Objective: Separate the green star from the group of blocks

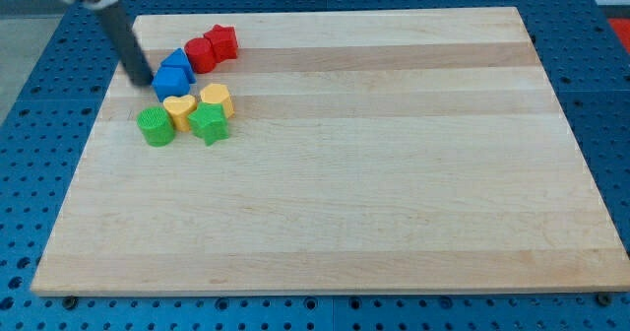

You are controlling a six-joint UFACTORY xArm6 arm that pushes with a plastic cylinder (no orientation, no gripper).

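The green star [210, 124] lies at the view's upper left of the board, at the lower right of a tight group. It touches the yellow heart [180, 109] on its left and the yellow hexagon [216, 99] above it. A green cylinder [155, 127] sits at the group's left. Two blue blocks [172, 81] [178, 61] lie above, then a red cylinder [200, 54] and a red star [222, 41]. My tip [144, 80] stands just left of the lower blue block, up and left of the green star.
The wooden board [345, 173] lies on a blue perforated table [605, 124]. The group sits near the board's left edge and top left corner.
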